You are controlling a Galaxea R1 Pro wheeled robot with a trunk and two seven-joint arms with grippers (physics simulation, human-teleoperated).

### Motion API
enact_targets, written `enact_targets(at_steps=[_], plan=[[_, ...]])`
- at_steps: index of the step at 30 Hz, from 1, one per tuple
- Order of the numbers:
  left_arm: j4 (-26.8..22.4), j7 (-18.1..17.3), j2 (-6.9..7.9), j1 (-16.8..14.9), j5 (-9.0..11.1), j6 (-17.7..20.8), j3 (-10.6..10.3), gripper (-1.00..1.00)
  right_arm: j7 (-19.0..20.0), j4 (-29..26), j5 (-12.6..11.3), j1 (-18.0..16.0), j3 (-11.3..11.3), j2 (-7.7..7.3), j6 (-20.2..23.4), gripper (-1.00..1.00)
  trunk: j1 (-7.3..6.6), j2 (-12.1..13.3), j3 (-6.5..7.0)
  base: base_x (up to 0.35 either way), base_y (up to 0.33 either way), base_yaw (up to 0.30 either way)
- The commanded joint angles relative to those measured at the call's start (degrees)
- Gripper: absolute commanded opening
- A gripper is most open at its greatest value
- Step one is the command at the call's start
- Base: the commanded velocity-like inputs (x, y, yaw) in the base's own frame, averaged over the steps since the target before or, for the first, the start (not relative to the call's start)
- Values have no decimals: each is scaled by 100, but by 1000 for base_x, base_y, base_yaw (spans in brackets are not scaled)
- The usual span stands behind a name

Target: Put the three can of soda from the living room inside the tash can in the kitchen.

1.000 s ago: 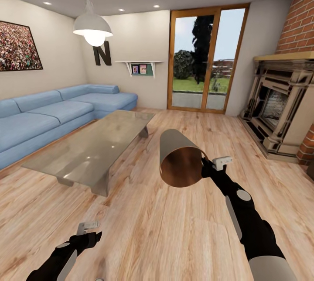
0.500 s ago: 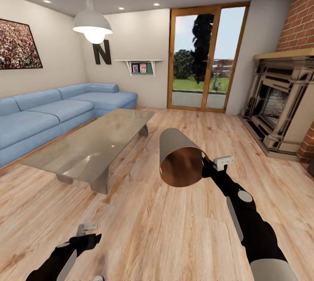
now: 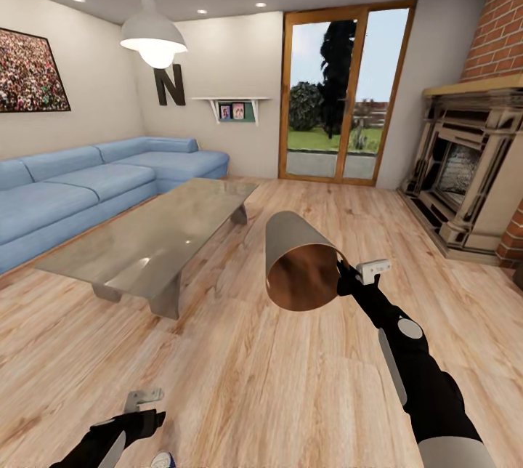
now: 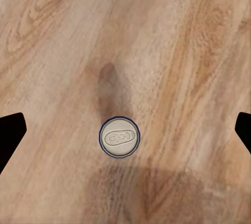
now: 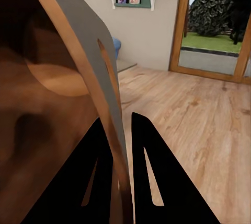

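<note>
Left wrist view places the dark blue can of soda point(image 4: 120, 137) just below frame centre, standing upright on the light wood floor point(image 4: 172, 51), its grey top facing the camera. The two black fingertips point(image 4: 10, 135) of the left gripper point(image 4: 125, 135) show only at the left and right edges of that frame, so the jaws stand wide, with the can between them and well clear of both. In the head view, the same can point(image 3: 163, 461) shows at the bottom edge, just right of the left gripper point(image 3: 143, 400).

Right wrist view shows the right gripper point(image 5: 121, 145) closed on the rim wall of the tash can point(image 5: 78, 78), one finger inside against the brown lining and one outside on the pale grey skin. In the head view the bin point(image 3: 298, 269) hangs at frame centre, held above the floor, tilted with its mouth towards the camera.

Procedure for the step in hand, judged from this position:
1. Keep the can centred between the fingers while you lower the left arm straight down.
2. Stop with the pads level with the can's side wall, below the top rim.
3. Close evenly; an off-centre approach is likely to tip the can.
4. Hold the bin steady; its single-wall grip may let it swing.

The glass low table point(image 3: 156, 235) and blue sofa point(image 3: 87, 188) lie in the left half of the head view, well apart from the work.
</note>
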Motion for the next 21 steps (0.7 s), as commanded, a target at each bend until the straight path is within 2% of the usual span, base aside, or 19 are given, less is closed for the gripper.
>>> enact_targets(at_steps=[1,21], plan=[[10,3,-2,-1,-2,-1,-2,100,32,-21,-65,-1,-6,2,5,-100,22,-42,-17,0,0,0],[35,43,-16,0,-5,-13,-10,100,26,-38,-69,9,-9,28,5,-100,461,-844,-376,0,0,0]])
